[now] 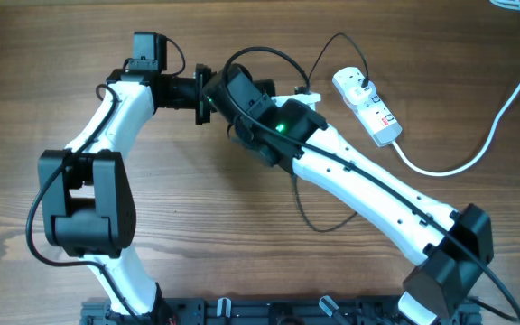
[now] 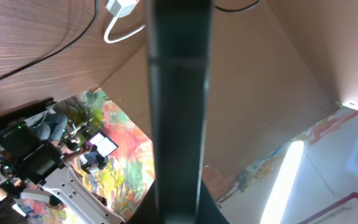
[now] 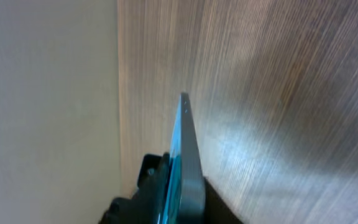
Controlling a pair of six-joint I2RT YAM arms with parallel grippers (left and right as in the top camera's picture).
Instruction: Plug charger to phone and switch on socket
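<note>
overhead, soft even light covers the wooden surface (image 1: 197, 208), in sharp focus with only faint shadows. in the right wrist view the phone (image 3: 188, 162) is blurred at its near end, with a pale sheen on the wood right of it and flat grey haze left of it. the left wrist view is filled by a dark, out-of-focus bar (image 2: 178, 112) against a clear, colourful background.

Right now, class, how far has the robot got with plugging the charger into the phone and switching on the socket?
Done: nothing looks finished. In hand: the phone shows edge-on in the right wrist view, where the left gripper and right gripper meet. Still to do: no cable shows at the phone's visible end, so plugging remains; the socket lies apart, untouched, its switch too small to read.
</note>
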